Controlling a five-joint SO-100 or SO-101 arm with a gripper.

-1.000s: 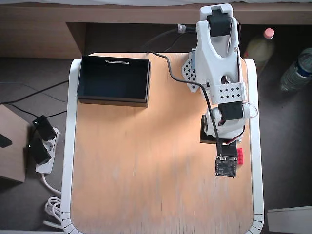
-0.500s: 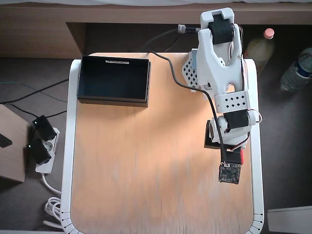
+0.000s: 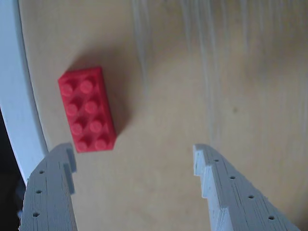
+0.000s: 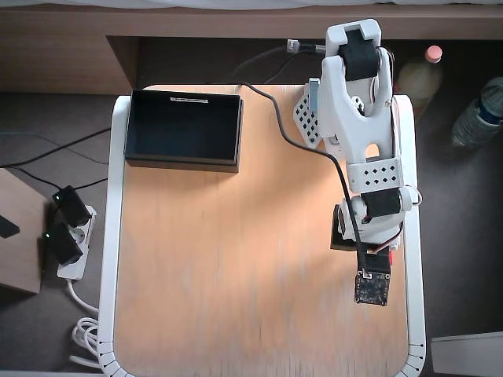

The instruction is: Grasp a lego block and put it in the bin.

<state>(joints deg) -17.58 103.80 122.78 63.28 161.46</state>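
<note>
We see the lego block [image 3: 87, 109] lying flat on the wooden surface [image 3: 192, 86], studs up, close to its white edge. Our tool [image 3: 132, 156] hangs above with jaws spread wide, empty. The bin [image 4: 184, 129] sits well apart.

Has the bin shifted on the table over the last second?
No. In the overhead view the bin sits at the same far-left corner of the table, against its white rim.

Nothing readable here – the bin [image 4: 183, 129] has a thin white label strip [image 4: 189, 100] on its rim, but the print's too tiny to make out.
</note>
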